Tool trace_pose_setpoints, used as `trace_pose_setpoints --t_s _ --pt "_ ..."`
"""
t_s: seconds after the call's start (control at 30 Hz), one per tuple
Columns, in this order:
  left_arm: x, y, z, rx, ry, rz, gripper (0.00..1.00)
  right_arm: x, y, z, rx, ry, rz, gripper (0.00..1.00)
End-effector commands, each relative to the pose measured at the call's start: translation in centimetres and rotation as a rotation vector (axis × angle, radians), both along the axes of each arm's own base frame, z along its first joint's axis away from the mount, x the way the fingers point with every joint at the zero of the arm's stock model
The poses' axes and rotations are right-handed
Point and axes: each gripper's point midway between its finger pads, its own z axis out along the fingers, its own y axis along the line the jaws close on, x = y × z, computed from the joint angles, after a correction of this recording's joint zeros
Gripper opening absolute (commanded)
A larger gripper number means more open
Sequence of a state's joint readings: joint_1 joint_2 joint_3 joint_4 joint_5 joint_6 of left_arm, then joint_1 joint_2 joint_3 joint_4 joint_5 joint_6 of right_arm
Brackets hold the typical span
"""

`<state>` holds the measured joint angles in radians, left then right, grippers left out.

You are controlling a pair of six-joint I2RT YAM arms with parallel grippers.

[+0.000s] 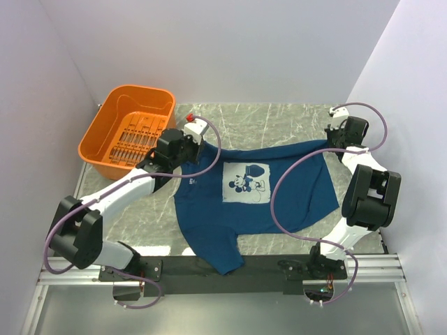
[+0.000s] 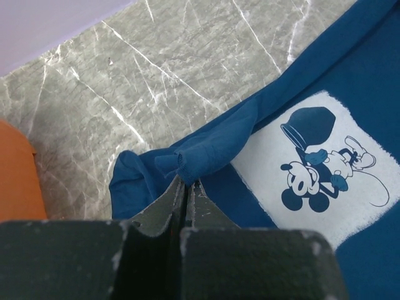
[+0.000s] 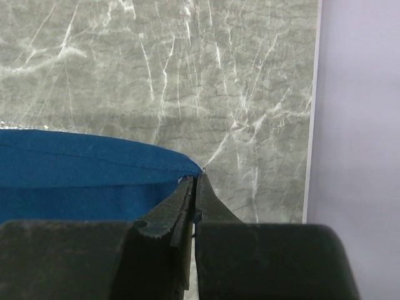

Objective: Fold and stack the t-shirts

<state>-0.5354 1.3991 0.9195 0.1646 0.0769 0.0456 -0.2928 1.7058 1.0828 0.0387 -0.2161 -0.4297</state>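
T-shirt [image 1: 279, 202] lies print-up on the table [image 1: 279, 118], stretched between both arms. Left wrist: left gripper [image 2: 186, 186] pinched tight on a bunched edge. Right wrist: right gripper [image 3: 195, 182] clamped on a corner. We'd pull evenly and keep the cloth taut.

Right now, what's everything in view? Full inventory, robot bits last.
t-shirt: one, dark blue with a pale square mouse print, spread across the middle of the table
basket: one, orange, far-left corner by the wall
table: one, grey marble pattern, under everything
mounting bar: one, black, near edge
left arm: one, white and black, reaching to the shirt's far-left corner
right arm: one, white and black, reaching to the shirt's far-right corner
cables: two, purple, one looped along each arm
left claw: one, black, shut on a bunched shirt fold
right claw: one, black, shut on the shirt's edge
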Motion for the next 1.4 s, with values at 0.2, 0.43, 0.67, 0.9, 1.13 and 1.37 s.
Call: trace_pose_setpoints --t_s 0.2,0.43,0.67,0.9,1.13,1.37 --pt "-1.0 0.0 1.2 0.01 -0.031 0.0 0.0 -0.6 -1.1 0.2 -0.059 -0.008 -0.007 0.03" --pt "-1.3 -0.3 0.5 0.029 -0.013 -0.008 0.0 -1.4 -1.3 -2.5 -0.065 0.086 -0.004 0.03" --pt "-1.5 -0.3 0.2 0.037 -0.003 -0.007 0.01 -2.3 -0.9 -2.1 -0.081 0.068 0.024 0.03" --pt "-1.1 -0.1 0.5 0.034 -0.008 0.021 0.0 -0.9 -1.1 0.7 -0.074 -0.002 -0.001 0.03" --pt "-0.6 0.4 1.6 0.035 -0.032 0.055 0.0 1.8 -1.3 5.8 -0.07 -0.137 -0.039 0.02" --pt "-0.5 0.4 1.5 0.051 -0.027 0.051 0.0 3.0 0.8 5.4 -0.148 -0.119 0.023 0.02"
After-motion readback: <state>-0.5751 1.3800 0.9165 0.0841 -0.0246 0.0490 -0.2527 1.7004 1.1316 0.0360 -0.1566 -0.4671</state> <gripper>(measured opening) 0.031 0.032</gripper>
